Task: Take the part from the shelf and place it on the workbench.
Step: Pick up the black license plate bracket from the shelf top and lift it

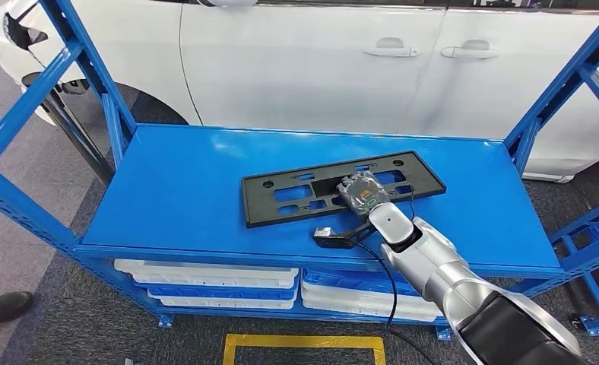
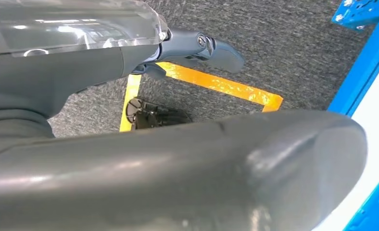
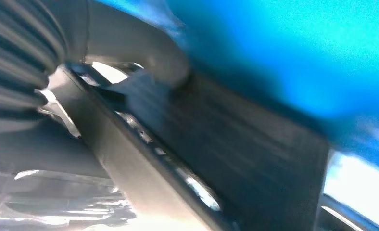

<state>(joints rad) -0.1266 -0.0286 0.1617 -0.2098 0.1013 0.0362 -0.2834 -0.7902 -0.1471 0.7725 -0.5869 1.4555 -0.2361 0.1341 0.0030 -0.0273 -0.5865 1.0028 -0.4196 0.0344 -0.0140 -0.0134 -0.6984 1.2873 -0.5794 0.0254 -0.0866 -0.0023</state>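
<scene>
Your right hand (image 1: pixel 363 192) rests on the black plate (image 1: pixel 296 194) near the shelf's (image 1: pixel 175 175) front edge; grip unclear. Next, secure and lift it.

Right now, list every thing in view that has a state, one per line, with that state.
black part: lying flat on the blue shelf top, right hand on it.
right hand: resting on the part; grip cannot be told.
left hand: hanging over the floor, holding nothing, fingers curled in.
white trays: stacked on the lower shelf.
car doors: closed.
</scene>
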